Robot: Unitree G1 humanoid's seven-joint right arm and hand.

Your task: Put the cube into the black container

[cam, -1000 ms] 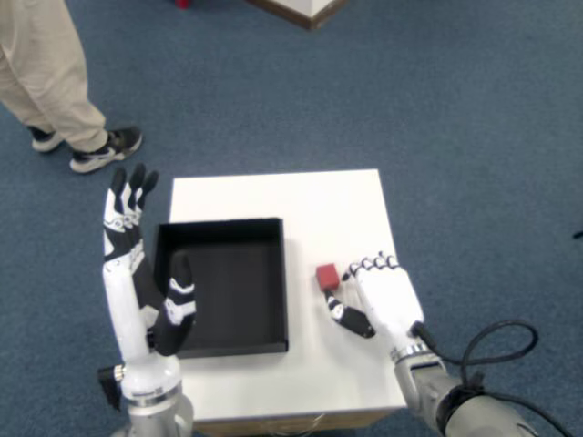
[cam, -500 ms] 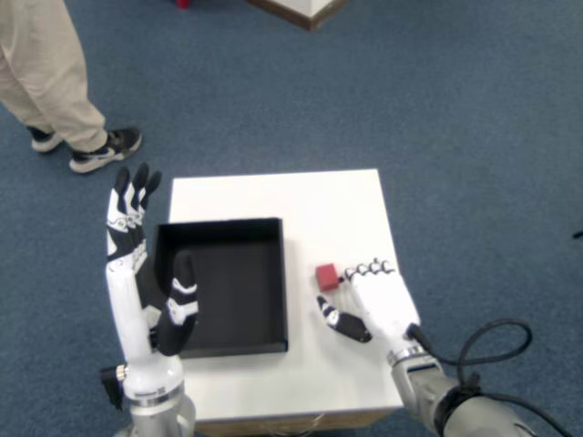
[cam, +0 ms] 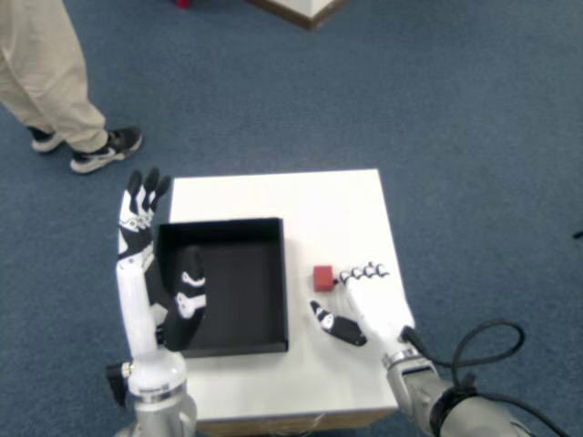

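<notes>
A small red cube (cam: 323, 277) rests on the white table (cam: 319, 205), just right of the black container (cam: 225, 284). My right hand (cam: 364, 302) lies low on the table beside the cube, its curled fingertips (cam: 363, 272) touching or almost touching the cube's right side. The thumb (cam: 328, 322) sticks out below the cube, apart from it. The cube is not clasped; the hand is open. The container is a shallow square tray with nothing inside. The left hand (cam: 153, 264) stands upright with fingers spread at the container's left edge.
A person's legs and dark shoes (cam: 91, 146) stand on the blue carpet beyond the table's far left corner. A black cable (cam: 492, 341) loops by my right forearm. A wooden furniture corner (cam: 301, 9) shows at the top.
My right hand has slid left and slightly toward me, and the cube has shifted a little left with it. The left hand has drifted slightly right.
</notes>
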